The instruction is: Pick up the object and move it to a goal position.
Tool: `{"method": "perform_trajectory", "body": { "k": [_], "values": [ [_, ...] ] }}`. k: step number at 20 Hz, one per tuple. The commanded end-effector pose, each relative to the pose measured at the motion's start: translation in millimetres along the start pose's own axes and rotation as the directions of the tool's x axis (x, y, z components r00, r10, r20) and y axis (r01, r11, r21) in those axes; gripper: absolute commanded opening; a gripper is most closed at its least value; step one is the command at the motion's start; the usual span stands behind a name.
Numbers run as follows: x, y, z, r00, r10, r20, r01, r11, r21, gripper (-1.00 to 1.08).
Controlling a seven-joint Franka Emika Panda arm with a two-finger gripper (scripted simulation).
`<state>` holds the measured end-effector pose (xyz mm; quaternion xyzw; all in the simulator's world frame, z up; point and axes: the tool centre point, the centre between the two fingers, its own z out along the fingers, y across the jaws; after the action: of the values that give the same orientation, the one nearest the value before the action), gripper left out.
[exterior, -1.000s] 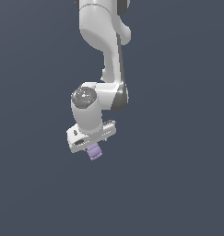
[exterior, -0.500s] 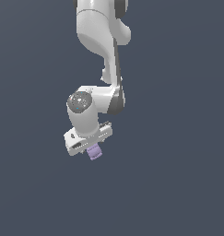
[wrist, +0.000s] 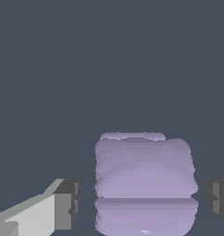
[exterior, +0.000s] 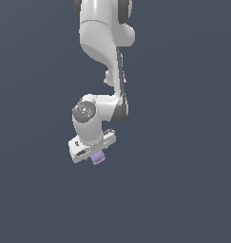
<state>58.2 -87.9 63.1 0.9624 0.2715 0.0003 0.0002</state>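
Step in hand, by judgement: acquiring the object, or its carriage just beginning; no goal marker shows in either view.

The object (wrist: 144,182) sits directly beneath the gripper (exterior: 94,153) in the exterior view. In the wrist view it lies between the two dark finger pads (wrist: 67,203), with a visible gap on each side. The jaws stand spread, not pressing it.

Whether it rests on a surface cannot be told against the uniform dark background.

Next move calls for closing squarely on its opposite sides before transfer.

The object is a pale lilac blocky lump with matte, rounded, ridged sides. The gripper body is smooth white.
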Motion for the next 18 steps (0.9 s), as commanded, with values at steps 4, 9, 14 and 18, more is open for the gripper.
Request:
{"method": "perform_trajectory", "body": {
  "k": [4, 9, 14, 18],
  "values": [
    [0, 0, 22, 1.0, -0.002, 0.0, 0.002, 1.0, 0.001, 1.0],
    [1, 0, 23, 1.0, -0.002, 0.0, 0.002, 1.0, 0.001, -1.0],
    [1, 0, 23, 1.0, -0.002, 0.0, 0.002, 1.0, 0.001, -1.0],
    [1, 0, 23, 1.0, -0.002, 0.0, 0.002, 1.0, 0.001, -1.0]
  ]
}}
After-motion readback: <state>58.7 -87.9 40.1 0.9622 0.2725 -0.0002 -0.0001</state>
